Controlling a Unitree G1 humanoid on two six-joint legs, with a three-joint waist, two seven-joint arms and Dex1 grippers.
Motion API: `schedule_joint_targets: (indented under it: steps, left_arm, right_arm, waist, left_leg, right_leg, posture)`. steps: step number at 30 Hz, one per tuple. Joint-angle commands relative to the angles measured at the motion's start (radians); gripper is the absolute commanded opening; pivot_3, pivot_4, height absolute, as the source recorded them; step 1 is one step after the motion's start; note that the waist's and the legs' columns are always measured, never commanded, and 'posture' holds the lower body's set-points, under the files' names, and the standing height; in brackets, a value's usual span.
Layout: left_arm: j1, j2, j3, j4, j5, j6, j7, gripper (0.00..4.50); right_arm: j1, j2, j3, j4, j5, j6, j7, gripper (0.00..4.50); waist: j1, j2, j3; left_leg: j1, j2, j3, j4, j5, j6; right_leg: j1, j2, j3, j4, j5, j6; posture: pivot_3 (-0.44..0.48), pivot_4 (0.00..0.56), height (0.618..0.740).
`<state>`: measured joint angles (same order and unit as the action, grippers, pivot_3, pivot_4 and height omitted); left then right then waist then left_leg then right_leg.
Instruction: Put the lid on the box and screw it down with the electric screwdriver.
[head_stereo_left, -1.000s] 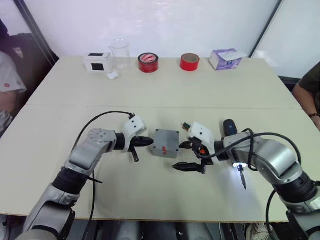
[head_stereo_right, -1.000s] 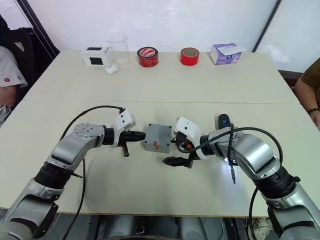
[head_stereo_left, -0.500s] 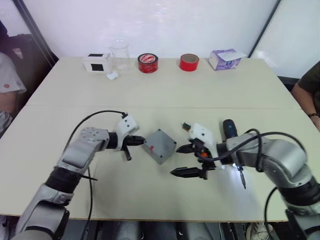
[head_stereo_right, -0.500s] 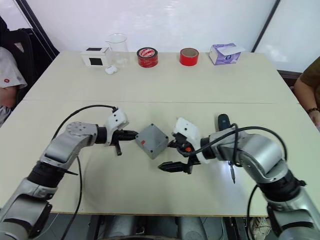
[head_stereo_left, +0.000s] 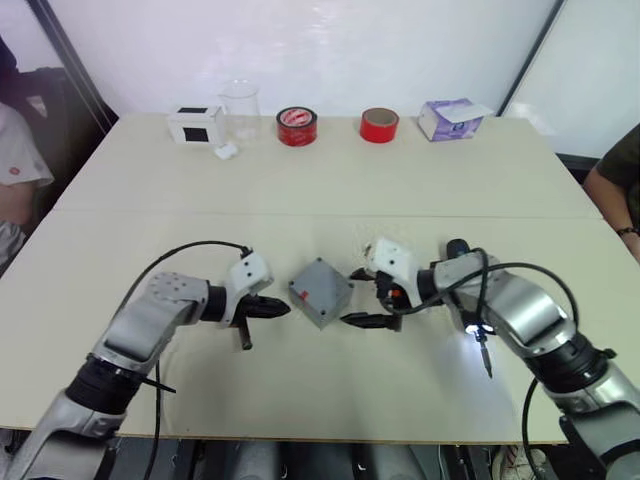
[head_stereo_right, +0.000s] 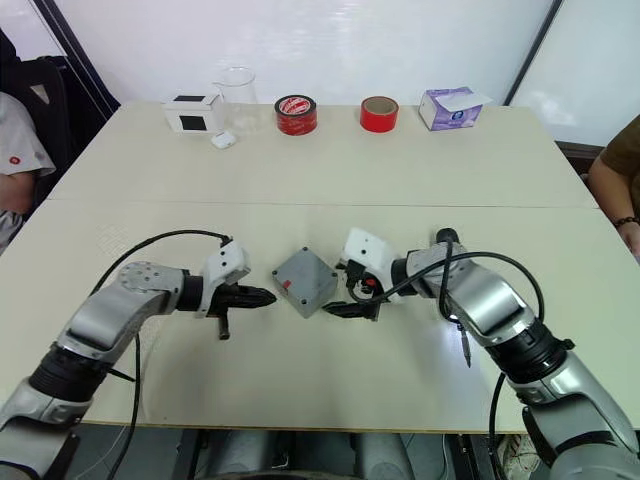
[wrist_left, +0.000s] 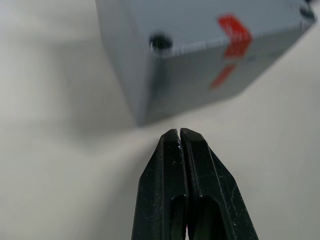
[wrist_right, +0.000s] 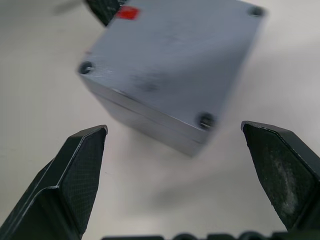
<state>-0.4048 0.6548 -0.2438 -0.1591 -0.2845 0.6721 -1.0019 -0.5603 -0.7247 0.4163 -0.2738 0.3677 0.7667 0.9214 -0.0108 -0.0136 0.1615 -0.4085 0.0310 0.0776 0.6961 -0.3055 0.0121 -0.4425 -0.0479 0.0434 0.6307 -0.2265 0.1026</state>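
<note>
The beige table (head_stereo_left: 330, 180) is holding the grey box (head_stereo_left: 321, 292) mid-front, lid (wrist_right: 175, 65) already seated, turned cornerwise. The right gripper (head_stereo_left: 361, 297), fingers spread wide, is flanking it; the left gripper (head_stereo_left: 268, 310), fingers pressed together and empty, is pointing at it. A one-sided nudge risks spinning the box. The electric screwdriver (head_stereo_left: 466, 290) is lying just right, light glowing.
</note>
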Motion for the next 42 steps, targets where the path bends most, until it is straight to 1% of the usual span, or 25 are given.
schedule_joint_targets:
  steps: [1, 8, 20, 25, 29, 31, 33, 36, 38, 41, 42]
  left_arm:
    - [-0.02, -0.009, 0.019, -0.015, 0.001, -0.002, 0.023, 0.0]
    - [-0.025, -0.006, 0.034, -0.02, -0.021, 0.008, 0.017, 0.0]
    - [-0.046, -0.008, 0.026, -0.007, -0.018, 0.004, -0.01, 0.0]
    - [-0.037, 0.028, 0.031, -0.044, -0.031, 0.026, -0.037, 0.0]
    - [-0.022, 0.125, 0.101, -0.075, -0.085, 0.057, -0.105, 0.0]
    - [-0.02, 0.157, 0.149, -0.092, -0.151, 0.092, -0.139, 0.0]
    - [-0.029, 0.169, 0.193, -0.11, -0.216, 0.132, -0.158, 0.0]
    - [-0.047, 0.172, 0.222, -0.145, -0.283, 0.179, -0.166, 0.0]
    - [-0.053, 0.177, 0.212, -0.176, -0.302, 0.195, -0.169, 0.0]
    - [-0.065, 0.173, 0.179, -0.202, -0.301, 0.197, -0.156, 0.0]
    - [-0.071, 0.168, 0.171, -0.207, -0.302, 0.199, -0.15, 0.0]
  right_arm:
    - [0.02, 0.007, -0.035, -0.075, 0.04, 0.023, 0.031, 4.42]
    - [0.061, 0.019, -0.077, -0.164, 0.096, 0.115, 0.017, 4.42]
    - [0.091, 0.034, -0.1, -0.214, 0.109, 0.177, -0.023, 4.42]
    - [0.108, -0.007, -0.126, -0.225, 0.082, 0.162, -0.037, 4.42]
    - [0.161, -0.068, -0.316, -0.254, 0.148, 0.212, -0.058, 4.42]
    - [0.205, -0.062, -0.41, -0.267, 0.186, 0.237, -0.089, 4.42]
    - [0.256, -0.046, -0.48, -0.268, 0.197, 0.241, -0.127, 4.42]
    - [0.332, -0.022, -0.516, -0.255, 0.166, 0.198, -0.182, 4.42]
    - [0.37, -0.01, -0.509, -0.237, 0.134, 0.158, -0.211, 4.42]
    - [0.39, 0.019, -0.488, -0.202, 0.099, 0.11, -0.253, 3.86]
    - [0.388, 0.029, -0.477, -0.186, 0.084, 0.092, -0.264, 3.56]
  waist:
    - [0.0, 0.0, 0.0]
    - [-0.001, 0.0, 0.0]
    - [0.0, 0.0, 0.0]
    - [0.0, 0.0, 0.0]
    - [0.0, 0.0, 0.0]
    - [0.0, 0.0, 0.0]
    - [0.0, 0.0, 0.0]
    - [0.001, 0.0, 0.0]
    - [-0.001, 0.0, 0.0]
    - [-0.002, 0.0, 0.0]
    - [-0.003, 0.0, 0.0]
  left_leg:
    - [0.0, 0.0, 0.0, 0.0, 0.0, 0.0]
    - [0.0, 0.0, -0.001, 0.0, 0.0, 0.0]
    - [0.0, 0.0, 0.0, 0.0, 0.0, 0.0]
    - [0.0, 0.0, 0.0, 0.0, 0.0, 0.0]
    - [0.0, 0.0, -0.001, 0.0, 0.0, 0.0]
    - [0.0, 0.0, -0.001, 0.0, 0.0, 0.0]
    - [0.0, 0.001, -0.001, 0.0, 0.0, 0.0]
    - [0.0, 0.0, -0.001, 0.0, 0.0, 0.0]
    - [0.0, 0.0, -0.001, 0.0, 0.0, 0.0]
    - [0.001, 0.0, 0.0, 0.0, 0.0, 0.0]
    - [0.001, 0.0, 0.0, 0.0, 0.0, 0.0]
  right_leg:
    - [0.0, 0.0, 0.0, 0.0, 0.0, 0.0]
    - [0.0, 0.0, 0.0, 0.0, 0.0, 0.0]
    - [0.0, 0.0, 0.0, 0.0, 0.0, 0.0]
    - [0.0, 0.0, 0.0, 0.0, 0.0, 0.0]
    - [0.0, 0.0, 0.0, 0.0, 0.0, 0.0]
    - [0.0, 0.0, 0.0, 0.0, 0.0, 0.0]
    - [0.0, 0.0, 0.0, 0.0, 0.0, 0.0]
    - [0.001, 0.0, 0.0, 0.0, 0.0, 0.0]
    - [0.001, 0.0, 0.0, 0.0, 0.0, 0.0]
    - [0.001, 0.0, 0.001, 0.0, 0.0, 0.0]
    - [0.001, 0.001, 0.001, 0.0, 0.0, 0.0]
  posture:
    - [0.0, 0.15, 0.74]
    - [0.0, 0.15, 0.74]
    - [0.0, 0.15, 0.74]
    - [0.0, 0.15, 0.74]
    - [0.0, 0.15, 0.74]
    - [0.0, 0.15, 0.74]
    - [0.0, 0.15, 0.74]
    - [0.0, 0.15, 0.74]
    - [0.0, 0.15, 0.74]
    - [0.0, 0.15, 0.74]
    - [0.0, 0.15, 0.74]
